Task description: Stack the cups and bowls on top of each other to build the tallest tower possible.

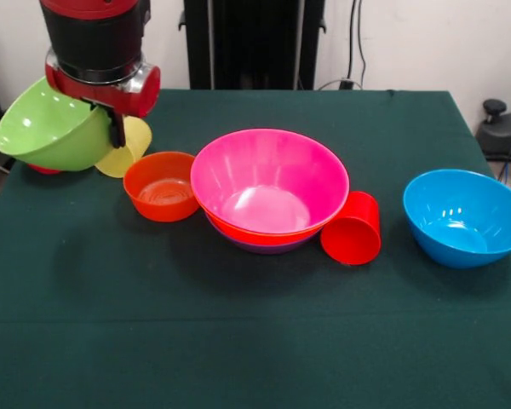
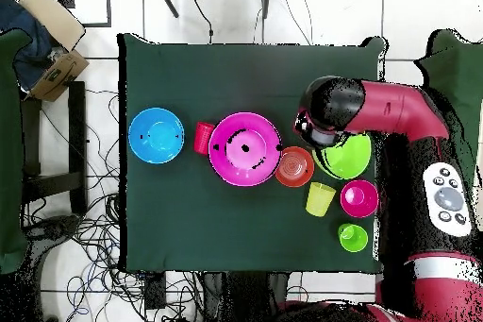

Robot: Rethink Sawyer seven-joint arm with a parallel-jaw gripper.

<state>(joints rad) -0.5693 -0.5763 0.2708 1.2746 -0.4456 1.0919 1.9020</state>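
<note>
1. At the middle of the green-clothed bench point(image 1: 255, 341) stands the tower point(image 1: 270, 192): the pink bowl point(image 1: 270, 183) sits nested in the orange bowl point(image 1: 264, 233), with a purple rim point(image 1: 268, 247) just showing beneath. Three big bowls look stacked so far.
2. Beside the tower toward the arm, the small red-orange bowl point(image 1: 161, 186) stands upright, touching or nearly touching the pink rim.
3. On the tower's other side, the red cup point(image 1: 352, 227) lies tipped against its base, and the blue bowl point(image 1: 466, 217) stands well apart beyond it.
4. Past the red-orange bowl from the tower, the gripper point(image 1: 117, 128) carries the lime-green bowl point(image 1: 51, 126), tilted and lifted off the bench; its fingers appear clamped on the bowl's rim, though the pinch itself is partly hidden.
5. Just beside that raised bowl, the pale yellow cup point(image 1: 128, 146) leans on its side.
6. Farther from the tower than the yellow cup, in the overhead view, stand the magenta bowl point(image 2: 358, 198) and the green cup point(image 2: 353, 237), both upright and loose.
7. My judgement: the job is under halfway. The lime-green bowl, blue bowl, two small bowls and all three cups remain unplaced.
</note>
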